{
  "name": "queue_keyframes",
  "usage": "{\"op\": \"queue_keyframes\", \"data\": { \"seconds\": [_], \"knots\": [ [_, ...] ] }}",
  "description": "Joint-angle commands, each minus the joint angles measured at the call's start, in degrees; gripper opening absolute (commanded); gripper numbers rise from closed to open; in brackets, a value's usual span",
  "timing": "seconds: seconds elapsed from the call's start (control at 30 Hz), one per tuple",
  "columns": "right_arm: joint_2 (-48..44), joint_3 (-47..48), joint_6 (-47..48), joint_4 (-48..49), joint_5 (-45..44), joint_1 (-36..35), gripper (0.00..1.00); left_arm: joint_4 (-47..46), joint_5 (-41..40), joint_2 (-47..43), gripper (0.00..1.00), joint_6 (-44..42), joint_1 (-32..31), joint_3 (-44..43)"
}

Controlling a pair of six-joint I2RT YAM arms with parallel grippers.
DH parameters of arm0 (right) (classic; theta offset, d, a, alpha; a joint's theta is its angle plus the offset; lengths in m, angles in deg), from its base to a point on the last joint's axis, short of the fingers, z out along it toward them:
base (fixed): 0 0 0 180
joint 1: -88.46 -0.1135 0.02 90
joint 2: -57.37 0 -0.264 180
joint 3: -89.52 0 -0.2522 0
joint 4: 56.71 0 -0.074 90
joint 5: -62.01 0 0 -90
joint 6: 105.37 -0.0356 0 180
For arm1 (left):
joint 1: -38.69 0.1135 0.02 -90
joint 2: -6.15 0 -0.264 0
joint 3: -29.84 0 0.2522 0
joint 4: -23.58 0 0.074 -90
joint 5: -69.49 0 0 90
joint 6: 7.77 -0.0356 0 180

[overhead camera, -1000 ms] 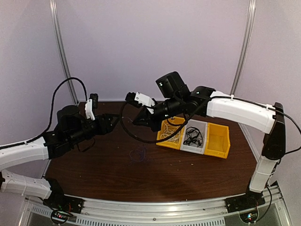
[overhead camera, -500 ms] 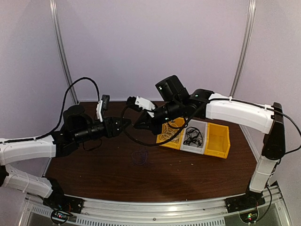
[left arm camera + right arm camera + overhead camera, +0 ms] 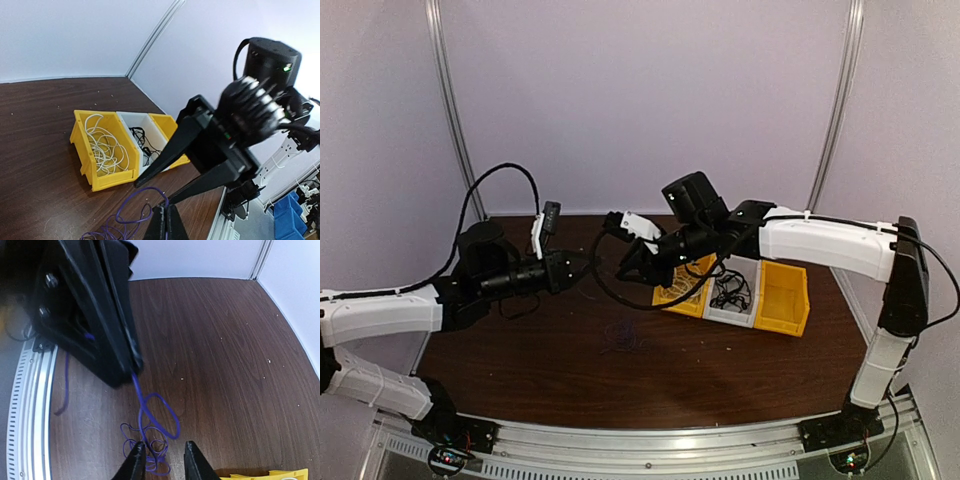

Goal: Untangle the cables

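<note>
A thin purple cable (image 3: 620,336) lies in a loose tangle on the brown table, and one strand rises from it. My left gripper (image 3: 587,268) is shut on that strand above the table; this shows in the left wrist view (image 3: 169,211) and in the right wrist view (image 3: 133,369). My right gripper (image 3: 626,266) is open and empty. It faces the left gripper tip to tip, with its fingers over the purple tangle (image 3: 150,440). White cables (image 3: 104,145) fill a yellow bin. Black cables (image 3: 729,290) lie in the white bin beside it.
Three joined bins stand at the right of the table: a yellow one (image 3: 672,305), a white one (image 3: 724,315) and another yellow one (image 3: 785,300). Thick black arm cables loop beside both wrists. A metal rail (image 3: 27,405) runs along the table's near edge.
My left arm has swung right and risen, bringing its gripper close to the right gripper. The right gripper has shifted slightly right and down.
</note>
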Motion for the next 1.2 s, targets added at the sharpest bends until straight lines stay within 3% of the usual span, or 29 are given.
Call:
{"op": "queue_keyframes", "data": {
  "seconds": [0.0,0.1,0.23,0.4,0.67,0.77,0.87,1.0,1.03,1.1,1.17],
  "knots": [
    [1.23,-3.39,-1.16,4.08,1.76,2.58,0.28,1.12,-1.65,-4.03,0.00,-2.06,0.14,-3.83],
    [2.85,-3.97,-1.81,4.66,3.58,3.47,0.22,3.25,-2.71,-5.74,0.00,-2.44,0.14,-4.25],
    [3.06,-4.73,-2.38,5.25,7.44,4.13,0.25,4.44,-4.47,-7.80,0.00,-2.30,0.16,-3.61],
    [1.24,-8.22,-1.88,8.41,14.82,4.18,0.52,5.50,-6.26,-9.88,0.00,-2.11,0.19,-2.99],
    [8.13,-0.24,-3.57,5.82,25.09,4.20,0.70,6.50,-6.17,-10.13,0.00,-2.21,0.14,-3.91],
    [10.72,3.15,-5.60,6.19,27.23,4.18,0.72,6.56,-5.96,-10.38,0.00,-2.04,0.14,-3.87],
    [12.55,4.87,-8.88,8.84,26.72,4.19,0.58,6.76,-5.98,-11.06,0.00,-1.93,0.14,-3.63],
    [13.39,6.18,-10.40,9.12,25.97,4.19,0.07,7.81,-7.26,-12.21,0.00,-2.02,0.14,-3.45],
    [12.86,5.96,-10.48,9.15,25.10,4.25,0.00,8.08,-7.69,-12.48,0.00,-2.20,0.14,-3.28],
    [10.75,5.22,-10.11,8.94,23.80,4.24,0.00,9.21,-9.64,-12.88,0.00,-2.98,0.14,-2.84],
    [8.15,5.49,-9.80,7.12,23.30,4.26,0.00,10.77,-11.54,-12.91,0.26,-6.02,0.14,-1.94]
  ]
}}
